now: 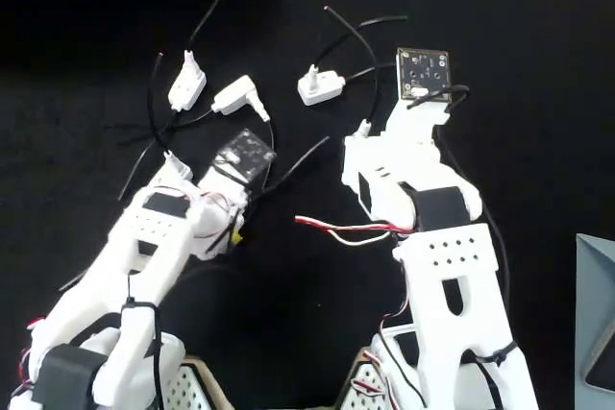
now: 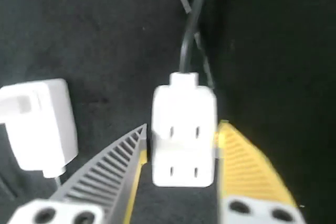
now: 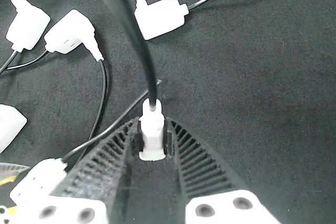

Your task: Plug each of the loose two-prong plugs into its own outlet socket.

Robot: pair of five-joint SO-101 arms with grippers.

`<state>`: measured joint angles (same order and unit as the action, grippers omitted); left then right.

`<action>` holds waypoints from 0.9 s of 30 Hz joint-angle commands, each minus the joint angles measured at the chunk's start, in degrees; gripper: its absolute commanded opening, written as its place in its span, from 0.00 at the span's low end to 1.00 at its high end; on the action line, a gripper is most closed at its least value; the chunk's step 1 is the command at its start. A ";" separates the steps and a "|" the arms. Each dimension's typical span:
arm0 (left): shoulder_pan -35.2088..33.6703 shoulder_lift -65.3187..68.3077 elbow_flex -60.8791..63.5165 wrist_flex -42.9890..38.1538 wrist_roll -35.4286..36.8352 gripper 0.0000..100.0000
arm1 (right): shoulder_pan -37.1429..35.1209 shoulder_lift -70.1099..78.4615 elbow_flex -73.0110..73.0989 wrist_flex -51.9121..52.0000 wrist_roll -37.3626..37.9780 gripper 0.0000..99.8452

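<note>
My left end effector [image 2: 184, 129] gripped the outlet socket [image 2: 184, 145], my right end effector [image 3: 152, 129] pinched a plug [image 3: 152, 137]; outlet socket with a plug already inserted at its eleven o'clock.

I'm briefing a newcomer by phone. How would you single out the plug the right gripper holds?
On the black table, find the right gripper with two black ribbed fingers. Clamped between them is a small white plug, its black cord leading away from the gripper; nearby white pieces lie loose on the table.

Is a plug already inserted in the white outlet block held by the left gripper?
No, both slot pairs on the white outlet block in the left gripper are empty.
</note>
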<state>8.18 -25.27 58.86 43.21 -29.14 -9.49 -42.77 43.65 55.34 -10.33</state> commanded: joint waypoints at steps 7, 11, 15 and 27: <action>-5.14 -1.14 -7.34 6.77 -0.79 0.28 | -0.70 -1.27 -1.27 -0.44 0.18 0.01; -9.54 -1.14 -16.40 17.14 -0.35 0.28 | -2.90 -1.45 -1.27 0.53 0.18 0.01; -17.63 -1.14 -24.40 21.71 6.86 0.28 | -9.41 -1.45 -1.54 3.60 1.93 0.01; -36.88 -1.14 -25.98 22.15 23.74 0.28 | -32.09 -0.92 5.93 -5.45 2.90 0.01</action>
<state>-25.76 -25.27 34.68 65.01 -8.40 -36.40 -42.77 47.96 54.99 -8.04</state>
